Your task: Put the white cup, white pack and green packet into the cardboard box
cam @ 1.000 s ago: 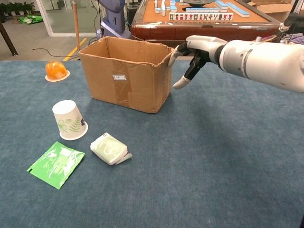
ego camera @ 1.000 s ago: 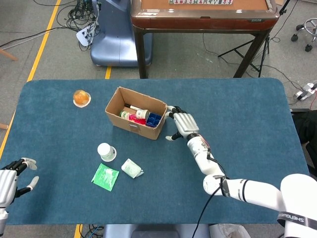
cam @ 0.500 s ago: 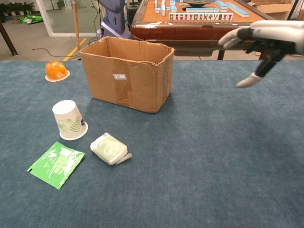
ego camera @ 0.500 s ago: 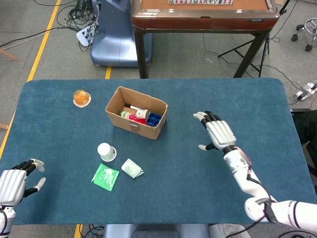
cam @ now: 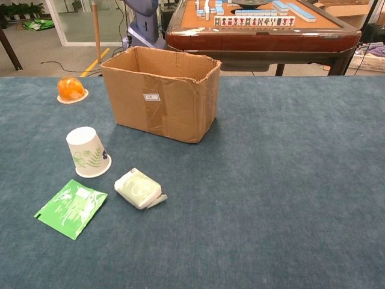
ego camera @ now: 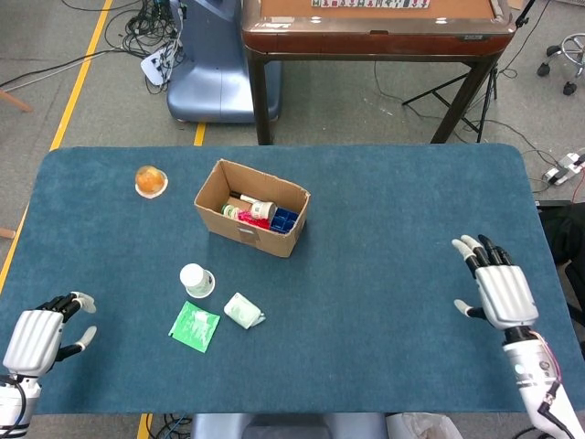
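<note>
Your left hand (ego camera: 37,337), fingers spread and empty, sits nearest the cup (ego camera: 195,279), pack (ego camera: 242,311) and packet (ego camera: 195,326), all on the counter (ego camera: 393,210) just short of the box (ego camera: 249,219); right hand (ego camera: 501,291), also spread, is well apart.

I cannot read any text here. The cardboard box (cam: 159,93) has a small white label (cam: 151,97) on its front wall, near the top edge, but the print on it is too small for me to read. The white cup (cam: 88,152) shows only a green leaf picture, no words I can make out. The green packet (cam: 71,208) and the white pack (cam: 139,188) have pale printing, too blurred to read. The tiles (cam: 252,20) on the wooden table behind carry marks too tiny to tell.
</note>
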